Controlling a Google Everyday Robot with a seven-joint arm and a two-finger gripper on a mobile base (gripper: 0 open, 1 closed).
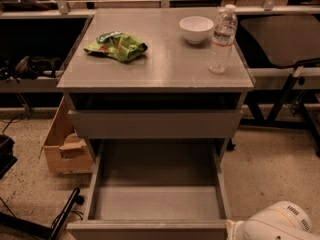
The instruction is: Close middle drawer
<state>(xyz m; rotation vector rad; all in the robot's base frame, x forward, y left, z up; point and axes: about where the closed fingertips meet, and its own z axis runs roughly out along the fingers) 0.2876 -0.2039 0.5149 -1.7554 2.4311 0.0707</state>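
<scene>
Our middle drawer [147,230] sits wide open at the bottom middle. Only our white arm [280,225] shows at the lower right. The gripper is out of sight there, so we cannot tell its state. A hard shove could tip the water bottle [221,39].

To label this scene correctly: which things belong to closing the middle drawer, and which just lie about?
Job: middle drawer, pulled out; robot arm lower right, gripper out of view.
Lying about: green bag, bowl, water bottle, cardboard box.
</scene>
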